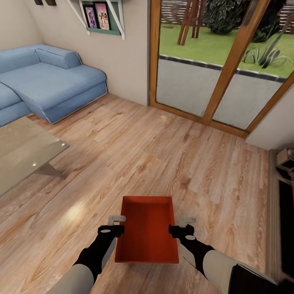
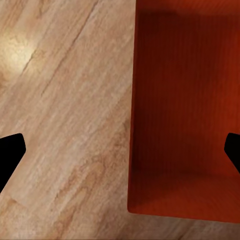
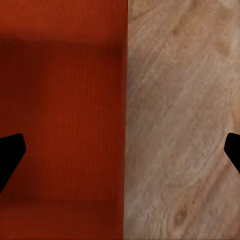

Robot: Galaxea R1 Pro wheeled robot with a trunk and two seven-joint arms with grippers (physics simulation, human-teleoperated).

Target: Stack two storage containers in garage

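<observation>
- orange-red bin (image 1: 147,230), open on top and rectangular with low plain walls, sits low in the middle of the head view, right in front of the robot and over the wood floor (image 1: 163,163).
- left claw (image 1: 117,225) sits at the bin's left long wall, and right claw (image 1: 181,226) at its right long wall, so the bin is between the two arms.
- in the left wrist view, the left claw (image 2: 120,152) is spread wide, with one dark finger (image 2: 10,152) over the floor (image 2: 65,110) and the other over the inside of the bin (image 2: 185,110); the bin's wall runs between them.
- in the right wrist view, the right claw (image 3: 120,152) is also spread wide, with one dark finger (image 3: 10,152) over the bin's inside (image 3: 62,110) and the other over the floor (image 3: 180,110).
- i cannot tell whether either claw touches the wall, or whether the bin rests on the floor or is lifted.
- light wood planks cover the floor of the living room.
- blue sofa (image 1: 49,81) stands at the far left, with a glass table (image 1: 24,151) nearer on the left.
- wood-framed glass doors (image 1: 220,65) fill the far wall to the right, with grass behind them.
- green shelf (image 1: 102,18) with pictures hangs on the wall above the sofa's end.
</observation>
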